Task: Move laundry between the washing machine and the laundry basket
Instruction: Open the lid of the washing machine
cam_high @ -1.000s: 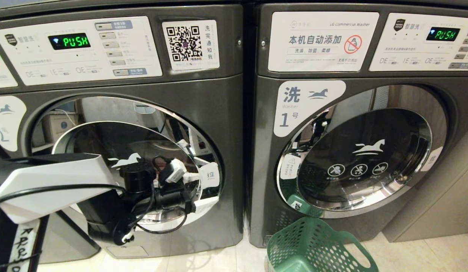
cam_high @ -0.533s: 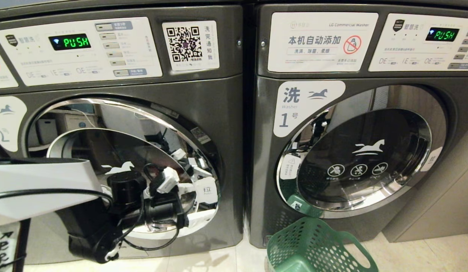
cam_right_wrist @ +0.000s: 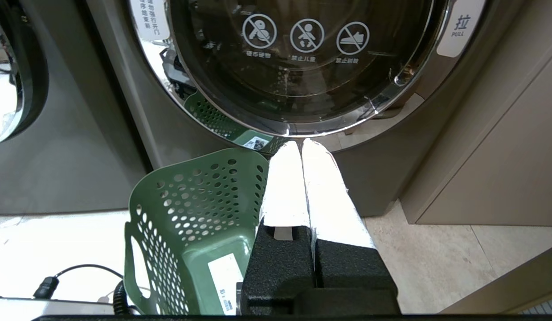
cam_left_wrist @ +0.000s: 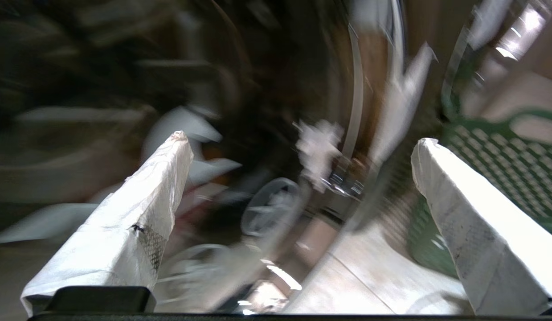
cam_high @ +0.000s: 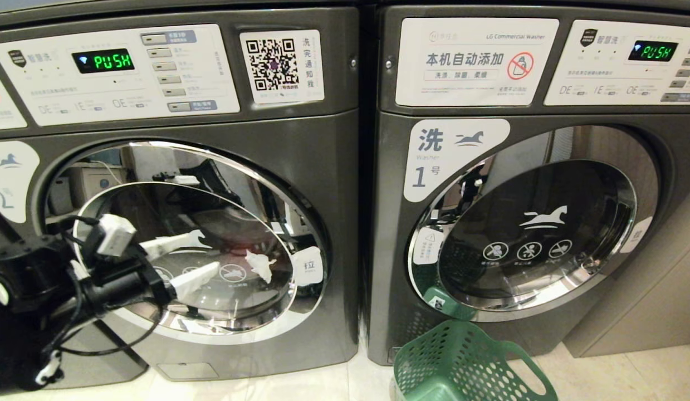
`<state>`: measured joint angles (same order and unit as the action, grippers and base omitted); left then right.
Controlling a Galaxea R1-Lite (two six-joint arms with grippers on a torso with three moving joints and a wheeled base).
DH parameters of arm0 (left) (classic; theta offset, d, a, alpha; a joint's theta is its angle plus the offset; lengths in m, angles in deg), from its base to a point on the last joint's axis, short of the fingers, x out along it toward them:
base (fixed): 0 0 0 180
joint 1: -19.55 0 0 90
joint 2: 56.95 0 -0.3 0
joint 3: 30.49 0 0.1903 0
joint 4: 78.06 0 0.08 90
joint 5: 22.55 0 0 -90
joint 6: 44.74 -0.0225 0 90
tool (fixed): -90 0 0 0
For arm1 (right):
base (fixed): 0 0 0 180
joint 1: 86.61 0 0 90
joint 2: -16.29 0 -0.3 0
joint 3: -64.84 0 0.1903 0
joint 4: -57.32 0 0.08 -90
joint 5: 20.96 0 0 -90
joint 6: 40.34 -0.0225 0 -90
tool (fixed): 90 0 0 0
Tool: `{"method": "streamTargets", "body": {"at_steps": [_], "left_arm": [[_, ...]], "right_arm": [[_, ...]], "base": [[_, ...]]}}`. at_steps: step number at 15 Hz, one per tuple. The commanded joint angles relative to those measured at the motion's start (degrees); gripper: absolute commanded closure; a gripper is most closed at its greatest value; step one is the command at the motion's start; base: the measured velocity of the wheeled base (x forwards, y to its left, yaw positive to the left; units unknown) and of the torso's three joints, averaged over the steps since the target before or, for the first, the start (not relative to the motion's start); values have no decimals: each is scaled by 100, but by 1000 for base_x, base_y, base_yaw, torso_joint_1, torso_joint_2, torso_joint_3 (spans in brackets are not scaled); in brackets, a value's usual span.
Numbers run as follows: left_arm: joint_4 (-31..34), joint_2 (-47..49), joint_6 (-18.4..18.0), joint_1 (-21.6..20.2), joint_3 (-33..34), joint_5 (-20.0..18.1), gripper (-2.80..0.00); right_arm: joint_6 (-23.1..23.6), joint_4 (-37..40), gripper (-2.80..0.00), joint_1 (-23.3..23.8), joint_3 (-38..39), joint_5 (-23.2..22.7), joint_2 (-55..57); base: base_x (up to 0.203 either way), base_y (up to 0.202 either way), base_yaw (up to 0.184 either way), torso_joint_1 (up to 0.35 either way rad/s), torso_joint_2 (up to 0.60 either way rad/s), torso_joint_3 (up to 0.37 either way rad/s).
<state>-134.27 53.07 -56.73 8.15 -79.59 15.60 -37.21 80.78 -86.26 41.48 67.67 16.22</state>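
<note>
Two grey front-loading washing machines stand side by side. The left washing machine's round door point(cam_high: 239, 223) looks shut. My left gripper point(cam_high: 208, 252) hangs open and empty before the left half of its glass, well away from the white pull label point(cam_high: 308, 265). The left wrist view is blurred, with the left gripper point(cam_left_wrist: 301, 138) spread wide. A green laundry basket point(cam_high: 461, 362) stands on the floor below the right washing machine's door point(cam_high: 537, 239), holding no laundry point(cam_right_wrist: 191, 209). My right gripper point(cam_right_wrist: 301, 142) is shut and empty, just above the basket's side. No laundry shows clearly.
A pale torn patch point(cam_high: 260, 264) sits on the left door's glass. Beige cabinet panels point(cam_high: 656, 301) stand right of the right machine. Pale floor tiles point(cam_high: 322, 384) run along the front of both machines.
My left arm has swung left, from the door's pull label to the door's left half. The door stood slightly ajar half a second ago and now looks shut again.
</note>
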Motion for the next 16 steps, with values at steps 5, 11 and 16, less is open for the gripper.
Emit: {"method": "streamTargets", "body": {"at_steps": [5,11,16], "left_arm": [[124,-3533,1014,-914,-25,104,-280],[2514,-5211,1774,-1186,-3164,472,-280],[7750,-4649,1408,-1200,-6848,1714,-280]], "right_arm": [[3,-1,0,0,0,-3,7],[3,-1,0,8,0,-3,7],[3,-1,0,0,0,-3,7]], "base": [[0,0,0,0,0,0],[0,0,0,0,0,0],[0,0,0,0,0,0]]}}
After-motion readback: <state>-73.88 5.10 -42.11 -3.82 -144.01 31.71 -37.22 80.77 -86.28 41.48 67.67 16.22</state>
